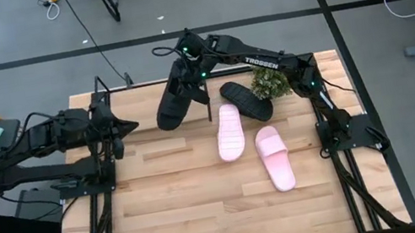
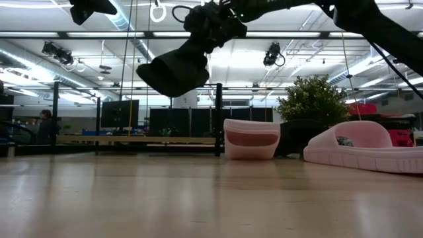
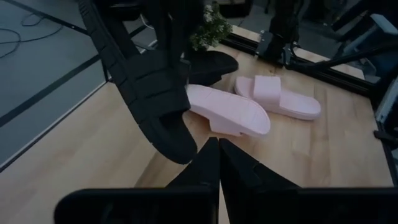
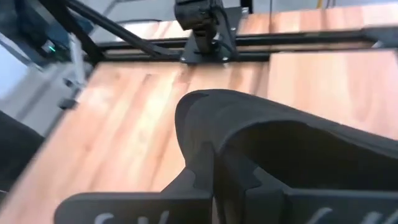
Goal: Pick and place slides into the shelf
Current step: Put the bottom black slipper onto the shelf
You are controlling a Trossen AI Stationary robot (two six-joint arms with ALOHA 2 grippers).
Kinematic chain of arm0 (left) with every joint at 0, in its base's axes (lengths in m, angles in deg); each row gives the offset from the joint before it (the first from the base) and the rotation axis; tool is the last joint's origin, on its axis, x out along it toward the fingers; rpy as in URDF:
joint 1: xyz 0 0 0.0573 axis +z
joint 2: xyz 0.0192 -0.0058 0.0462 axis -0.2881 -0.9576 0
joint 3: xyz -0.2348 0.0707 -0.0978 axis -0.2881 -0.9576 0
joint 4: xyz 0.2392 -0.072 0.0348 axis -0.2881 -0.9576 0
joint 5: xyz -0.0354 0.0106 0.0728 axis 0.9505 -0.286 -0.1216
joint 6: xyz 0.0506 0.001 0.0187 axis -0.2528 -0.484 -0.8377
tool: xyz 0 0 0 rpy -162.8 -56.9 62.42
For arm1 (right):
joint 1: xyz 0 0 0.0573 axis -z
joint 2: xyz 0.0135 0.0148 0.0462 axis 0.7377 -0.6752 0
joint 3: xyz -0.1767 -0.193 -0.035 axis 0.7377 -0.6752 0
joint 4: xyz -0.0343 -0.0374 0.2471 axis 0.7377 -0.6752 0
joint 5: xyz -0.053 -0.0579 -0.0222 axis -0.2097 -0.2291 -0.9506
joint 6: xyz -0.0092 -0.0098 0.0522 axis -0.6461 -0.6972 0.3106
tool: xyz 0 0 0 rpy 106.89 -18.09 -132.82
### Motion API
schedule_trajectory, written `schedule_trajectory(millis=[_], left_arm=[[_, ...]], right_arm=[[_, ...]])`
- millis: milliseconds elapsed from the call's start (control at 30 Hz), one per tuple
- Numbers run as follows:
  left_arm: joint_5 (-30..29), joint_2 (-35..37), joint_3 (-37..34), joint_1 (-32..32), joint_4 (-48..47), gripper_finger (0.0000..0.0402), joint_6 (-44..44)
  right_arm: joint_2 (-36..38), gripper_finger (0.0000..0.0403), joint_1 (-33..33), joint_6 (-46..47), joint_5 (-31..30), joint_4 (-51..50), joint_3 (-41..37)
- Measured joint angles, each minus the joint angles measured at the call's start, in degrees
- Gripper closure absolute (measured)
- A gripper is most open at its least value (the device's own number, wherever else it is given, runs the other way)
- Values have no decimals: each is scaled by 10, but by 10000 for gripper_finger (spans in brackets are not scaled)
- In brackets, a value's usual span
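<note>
- Right tool (image 1: 190,75): clamped on a black slide (image 1: 173,101), held in the air over the desk's (image 1: 171,200) far edge.
- Second black slide (image 1: 245,99): on the desk beside a small potted plant (image 1: 269,81).
- Two pink slides (image 1: 230,131) (image 1: 275,157): flat on the desk, near the middle.
- Left tool (image 1: 126,128): fingers together, at the desk's left edge.
</note>
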Motion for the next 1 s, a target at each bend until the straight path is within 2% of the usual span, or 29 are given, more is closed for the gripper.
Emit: schedule_trajectory(millis=[233, 400, 567, 833, 1000], left_arm=[[-27, -8, 0, 0, 28, 384, 2], [-53, -22, 0, 0, 38, 376, 1], [-55, -44, 0, 9, 38, 384, -3], [-55, -74, 0, 25, 38, 395, -18], [-54, -74, 0, 24, 38, 386, -18]], right_arm=[[-5, 393, -3, -34, -10, -16, 0], [-16, 393, -4, -77, -56, -41, 0], [-16, 393, -4, -97, -93, -81, 0], [-16, 393, -4, -110, -136, -91, 0], [-17, 393, -4, -110, -141, -93, -7]])
